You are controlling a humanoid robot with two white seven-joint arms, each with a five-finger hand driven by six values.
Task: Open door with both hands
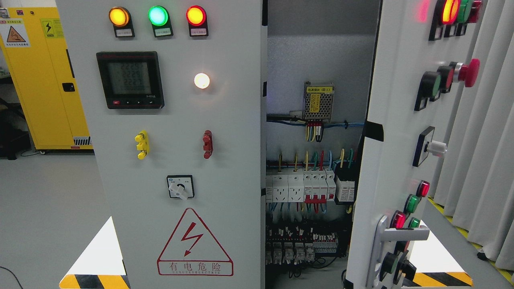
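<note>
A grey electrical cabinet fills the head view. Its left door is closed and carries three lit lamps, a digital meter, a rotary switch and a red lightning warning triangle. The right door is swung open toward me, seen nearly edge-on, with a silver lever handle low on it and several buttons and lamps. Between the doors the interior shows breakers, coloured wires and a small power supply. Neither of my hands or arms appears anywhere in the picture.
A yellow safety cabinet stands at the far left on the grey floor. Grey curtains hang at the right. Black-and-yellow hazard stripes mark the floor at both lower corners beside the cabinet.
</note>
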